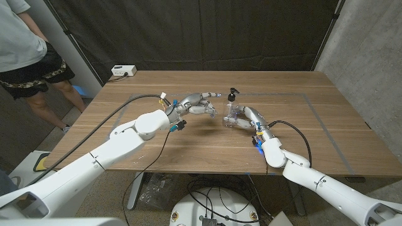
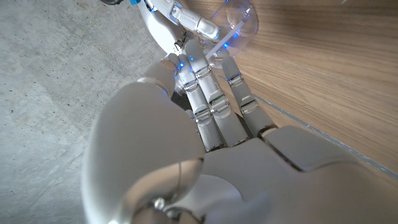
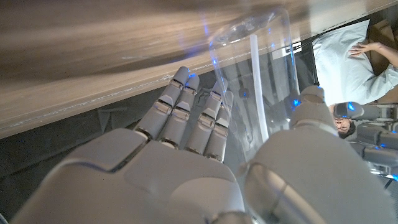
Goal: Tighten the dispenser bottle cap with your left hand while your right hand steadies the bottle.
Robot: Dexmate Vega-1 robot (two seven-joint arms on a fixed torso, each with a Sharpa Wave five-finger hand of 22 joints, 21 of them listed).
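A clear dispenser bottle (image 1: pixel 231 115) with a black pump cap (image 1: pixel 232 94) stands upright near the middle of the wooden table (image 1: pixel 314 107), slightly toward its far side. The right hand (image 1: pixel 246 117) comes in from the right and wraps the bottle's clear body; in the right wrist view its fingers (image 3: pixel 186 118) lie on one side of the transparent wall (image 3: pixel 261 68) and the thumb on the other, so the bottle is clasped between them.

The left hand (image 1: pixel 196 104) is just left of the bottle, index finger stretched toward it at about cap height. From the head view a fingertip seems to stop just short of the cap, though the gap is too small to be sure. In the left wrist view its index finger is stretched out and the others bend toward the thumb, reaching toward the bottle's clear body (image 2: pixel 239 25) with nothing between them.

A person (image 1: pixel 25 50) stands beyond the table's far left corner, and a small white box (image 1: pixel 124 71) sits at the far left edge.
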